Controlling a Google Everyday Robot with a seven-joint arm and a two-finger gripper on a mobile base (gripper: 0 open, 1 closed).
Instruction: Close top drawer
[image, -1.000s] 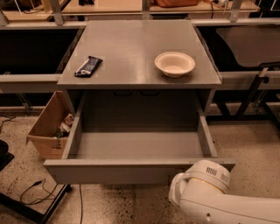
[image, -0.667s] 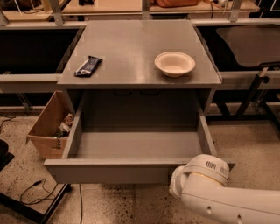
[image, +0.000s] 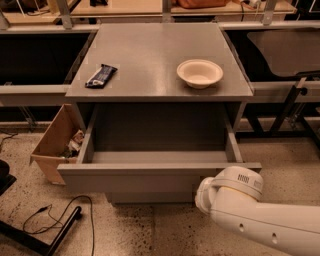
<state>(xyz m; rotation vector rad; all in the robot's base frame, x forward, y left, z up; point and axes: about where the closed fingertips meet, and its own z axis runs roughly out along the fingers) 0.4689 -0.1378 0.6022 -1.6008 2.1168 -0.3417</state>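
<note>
Because the top drawer (image: 159, 178) was still well out from under the cabinet's tabletop (image: 150, 50), its empty grey interior was laid open to view and its plain front was presented toward the camera. The white arm (image: 265, 222) was brought in low from the right, and its rounded end joint (image: 231, 189) was set level with the front's right-hand end. This placement was judged to suit a push that would send the drawer back into the cabinet.

The gripper was taken to be at the arm's tip by that lower right corner, but it was covered by the joint and the drawer front. Whether it was spread or pressed together could not be told, nor whether the front was touched.

A white bowl (image: 199, 73) and a dark wrapped bar (image: 101, 75) were left well apart on the tabletop, clear of the drawer's travel. A cardboard box (image: 51, 145) was stood just beside the drawer's left side. The box's contents were hard to make out. The arm's remainder was cut off at the lower right edge.
</note>
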